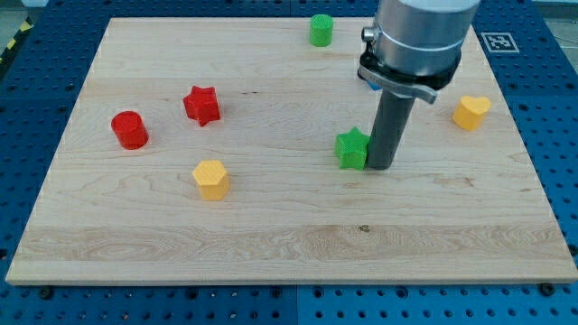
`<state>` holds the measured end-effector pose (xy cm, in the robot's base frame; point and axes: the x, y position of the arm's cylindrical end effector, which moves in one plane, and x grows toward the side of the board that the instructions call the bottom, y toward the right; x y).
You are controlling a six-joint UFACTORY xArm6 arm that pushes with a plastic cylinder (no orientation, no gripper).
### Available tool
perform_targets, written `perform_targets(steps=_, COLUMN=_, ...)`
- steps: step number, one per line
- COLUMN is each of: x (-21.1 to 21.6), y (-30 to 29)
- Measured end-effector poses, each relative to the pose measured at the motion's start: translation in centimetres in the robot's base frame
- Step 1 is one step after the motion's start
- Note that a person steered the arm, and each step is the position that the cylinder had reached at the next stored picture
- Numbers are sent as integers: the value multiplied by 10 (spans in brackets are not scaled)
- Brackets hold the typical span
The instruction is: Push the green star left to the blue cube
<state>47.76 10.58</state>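
7 blocks show on the wooden board: 2 green, 2 red, 2 yellow, 1 blue. The green star lies right of the board's centre, with my tip touching or just beside its right side. There are no jaws here, only 1 dark rod, and it holds nothing. 1 green cylinder stands at the top edge, right of the middle. 1 red star and 1 red cylinder sit toward the left edge, near each other. 1 yellow hexagonal block lies left of centre, below the red star. 1 yellow heart-like block sits near the right edge. The blue cube is mostly hidden; the arm's grey body covers part of the top right.
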Motion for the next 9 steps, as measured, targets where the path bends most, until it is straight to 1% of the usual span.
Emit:
perform_targets(steps=1, x=31, y=-1)
perform_targets(steps=2, x=34, y=-34)
perform_targets(steps=3, x=1, y=-38)
perform_targets(steps=4, x=-31, y=-30)
perform_targets(steps=5, x=-54, y=-30)
perform_targets(steps=7, x=-88, y=-31)
perform_targets(steps=9, x=-94, y=-36)
